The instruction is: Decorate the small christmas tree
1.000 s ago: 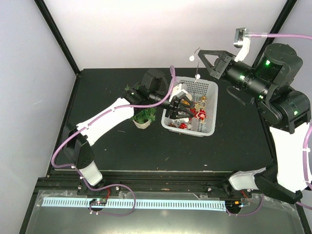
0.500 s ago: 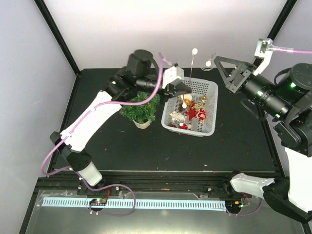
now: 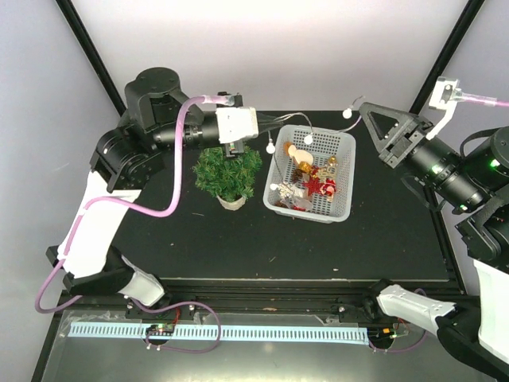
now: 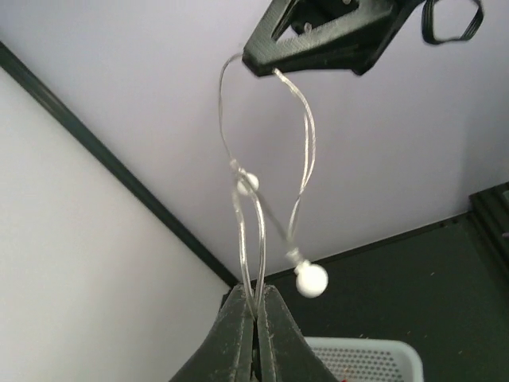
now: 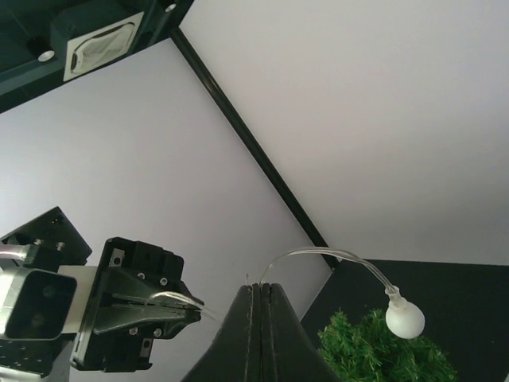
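Note:
The small christmas tree (image 3: 228,171), bushy and dark green, stands on a beige base left of the white basket (image 3: 347,177). A clear wire string with white bulbs (image 3: 308,139) hangs in the air between both grippers, above the tree and the basket. My left gripper (image 3: 254,134) is raised over the tree and shut on one end of the string (image 4: 253,263). My right gripper (image 3: 363,106) is high at the basket's far right corner, shut on the other end (image 5: 318,256). One bulb (image 5: 404,318) dangles above the tree (image 5: 382,354). The right gripper (image 4: 326,36) shows at the top of the left wrist view.
The basket holds several ornaments, red, gold and white (image 3: 312,181). Black frame posts (image 3: 95,56) stand at the back corners of the black table (image 3: 199,239). The left arm's purple cable (image 3: 171,191) loops down beside the tree.
My left gripper rose and swung back left over the tree, and shut on the string up there. The right gripper moved right, stretching the string.

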You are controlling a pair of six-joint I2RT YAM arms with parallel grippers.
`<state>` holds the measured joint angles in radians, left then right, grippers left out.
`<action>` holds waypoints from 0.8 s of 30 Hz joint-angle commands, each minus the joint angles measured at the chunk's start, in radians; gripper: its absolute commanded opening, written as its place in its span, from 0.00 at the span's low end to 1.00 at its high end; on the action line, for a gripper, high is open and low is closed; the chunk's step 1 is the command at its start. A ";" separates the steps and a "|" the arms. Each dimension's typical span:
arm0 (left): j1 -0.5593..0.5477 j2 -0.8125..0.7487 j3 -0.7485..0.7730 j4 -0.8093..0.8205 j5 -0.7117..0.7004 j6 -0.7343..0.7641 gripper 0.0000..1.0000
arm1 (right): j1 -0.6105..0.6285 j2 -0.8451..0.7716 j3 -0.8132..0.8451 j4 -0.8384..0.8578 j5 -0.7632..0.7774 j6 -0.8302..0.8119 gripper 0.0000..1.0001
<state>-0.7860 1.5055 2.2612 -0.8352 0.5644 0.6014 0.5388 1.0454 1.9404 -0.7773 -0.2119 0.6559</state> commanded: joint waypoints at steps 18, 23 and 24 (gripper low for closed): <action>-0.002 -0.161 0.058 0.244 -0.264 0.143 0.02 | 0.003 0.087 0.109 0.146 -0.107 0.025 0.01; -0.001 -0.212 -0.033 0.247 -0.307 0.170 0.02 | 0.003 0.086 0.041 0.200 -0.135 0.039 0.01; -0.001 -0.232 -0.073 0.256 -0.314 0.179 0.02 | 0.003 0.083 0.019 0.214 -0.140 0.041 0.01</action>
<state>-0.7860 1.3247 2.2677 -0.6167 0.3134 0.7391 0.5388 1.1381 2.0098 -0.6384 -0.3096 0.6796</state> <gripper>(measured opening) 0.026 0.010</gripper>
